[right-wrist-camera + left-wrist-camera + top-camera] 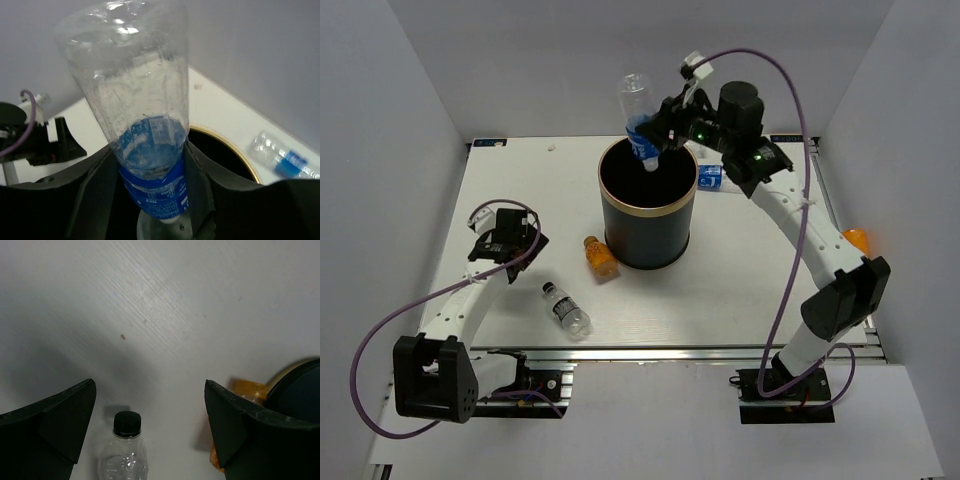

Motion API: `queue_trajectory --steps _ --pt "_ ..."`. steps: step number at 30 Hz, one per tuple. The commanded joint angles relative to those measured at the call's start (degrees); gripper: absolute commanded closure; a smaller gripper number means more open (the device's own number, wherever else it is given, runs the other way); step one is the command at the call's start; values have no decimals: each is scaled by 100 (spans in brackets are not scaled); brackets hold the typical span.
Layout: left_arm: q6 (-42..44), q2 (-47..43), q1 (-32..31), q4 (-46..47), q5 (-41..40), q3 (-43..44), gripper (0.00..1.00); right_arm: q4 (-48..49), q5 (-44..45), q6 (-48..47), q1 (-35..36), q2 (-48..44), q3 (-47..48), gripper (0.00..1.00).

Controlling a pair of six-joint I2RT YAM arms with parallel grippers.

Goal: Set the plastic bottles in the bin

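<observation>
Right gripper is releasing the blue-label bottle neck-down over the mouth of the bin (fingers opening on both sides). Left gripper is spread wide and empty above the black-capped bottle. The orange bottle lies beside the bin.

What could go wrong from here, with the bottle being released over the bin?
1. The right tool is releasing the blue-labelled bottle cap down and tilted, toward the far side of the bin mouth. Released like this, it might clip the rim and tumble outside.
2. The orange bottle lies right against the bin's base, so a tool reaching for it could nudge the bin.
</observation>
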Motion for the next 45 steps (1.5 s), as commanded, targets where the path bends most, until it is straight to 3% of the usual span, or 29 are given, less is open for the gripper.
queue_trajectory --steps 1,2,3,10,17,18,19,22,25,31,32,33,38,41,43,45 --pt "101 47 -15 237 797 -277 2 417 114 6 20 -122 -399 42" --pt "110 73 -42 282 877 -348 2 481 123 120 28 -175 -462 32" --pt "119 91 -77 378 1025 -505 2 481 132 139 28 -184 -480 11" --pt "-39 161 -480 510 1071 -981 2 463 894 314 11 -657 -716 11" --pt "-250 592 -1096 660 1203 -1157 3 1070 1424 1228 -787 -1677 -2114 11" --pt "-277 662 -1157 686 1194 -1192 6 1061 1390 1403 -1111 -1765 -2324 11" --pt "-294 706 -1158 712 1185 -1218 16 1053 1250 1483 -1280 -1923 -2439 11" --pt "-312 917 -1176 677 1220 -1192 24 1140 880 1834 -1922 -2248 -3036 11" --pt "-321 953 -1184 643 1098 -1175 51 1167 905 1826 -2309 -2574 -3529 11" --pt "-268 778 -1176 187 676 -859 82 1053 844 2010 -3004 -2917 -3934 11" --pt "-268 716 -1176 124 501 -789 95 1018 836 2011 -3274 -2961 -3969 11" --pt "-268 646 -1176 72 404 -753 100 1000 844 2020 -3337 -2988 -4004 11" --pt "-277 110 -1184 -692 -351 -60 100 719 1116 1862 -3628 -3128 -4233 11" --pt "-461 -223 -1184 -1185 -1028 897 100 335 1782 1338 -3742 -3137 -4207 11" --pt "-628 -409 -1176 -1160 -1249 1537 100 139 2091 993 -3882 -3102 -4119 11" --pt "-340 -673 -1184 -496 -1084 1865 100 25 2189 284 -3970 -2988 -3988 11"
